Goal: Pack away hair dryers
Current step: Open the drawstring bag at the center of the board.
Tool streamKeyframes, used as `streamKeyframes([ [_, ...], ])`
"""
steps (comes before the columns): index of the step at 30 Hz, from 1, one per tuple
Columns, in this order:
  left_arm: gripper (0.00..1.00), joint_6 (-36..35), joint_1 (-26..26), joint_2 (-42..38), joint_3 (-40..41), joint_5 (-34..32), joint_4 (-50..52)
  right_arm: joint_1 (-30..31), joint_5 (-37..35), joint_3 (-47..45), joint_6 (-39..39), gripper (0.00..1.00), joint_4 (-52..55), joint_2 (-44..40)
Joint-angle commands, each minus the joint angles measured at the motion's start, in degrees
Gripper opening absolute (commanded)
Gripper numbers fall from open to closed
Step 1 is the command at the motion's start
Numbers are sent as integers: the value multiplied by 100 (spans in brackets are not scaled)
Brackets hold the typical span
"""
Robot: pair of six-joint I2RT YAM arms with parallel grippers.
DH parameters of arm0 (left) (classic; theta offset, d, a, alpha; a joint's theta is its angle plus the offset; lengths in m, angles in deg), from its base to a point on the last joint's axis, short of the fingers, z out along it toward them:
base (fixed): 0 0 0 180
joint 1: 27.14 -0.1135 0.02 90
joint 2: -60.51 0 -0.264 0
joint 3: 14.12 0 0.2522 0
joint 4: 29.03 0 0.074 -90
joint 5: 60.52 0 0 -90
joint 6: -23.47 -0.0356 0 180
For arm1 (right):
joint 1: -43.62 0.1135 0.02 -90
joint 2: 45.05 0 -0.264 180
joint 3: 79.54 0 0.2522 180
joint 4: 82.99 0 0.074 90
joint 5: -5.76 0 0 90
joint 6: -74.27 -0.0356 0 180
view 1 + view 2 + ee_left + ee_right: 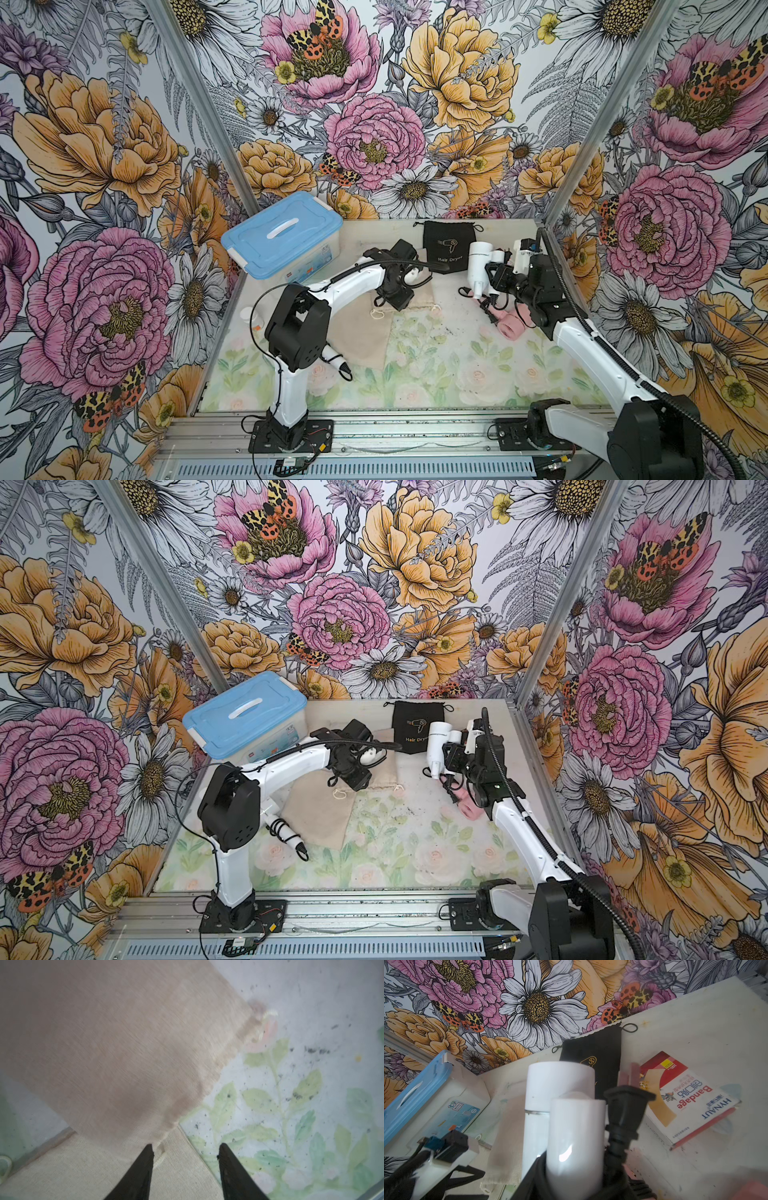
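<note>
White plastic: glossy, rounded hair dryer [571, 1126], right gripper [491, 271] clamped on it
Beige pouch [104, 1043]: kinda coarse weave
Left gripper [185, 1145]: tips apart

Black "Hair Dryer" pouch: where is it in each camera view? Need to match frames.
In a top view: black pouch lies flat at the back, right of centre.
In a top view: same place, just behind the raised white hair dryer.
Left wrist: not in it.
Right wrist: behind the dryer's barrel, partly hidden by it.
Shared landmark: blue-lidded box, seen in every view but the left wrist.
</note>
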Motion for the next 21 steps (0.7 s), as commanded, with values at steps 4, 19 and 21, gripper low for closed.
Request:
streamKeyframes([
  [4, 52, -711, 245, -402, 549, -859, -1130, 59, -29, 10, -108, 22, -559, -119],
  [19, 55, -979, 279, 109, 678, -791, -1787, 50, -179, 50, -20, 22, -458, -323],
  [21, 56, -1000, 288, 155, 700, -771, -1787, 48, -163, 65, -29, 22, -480, -290],
])
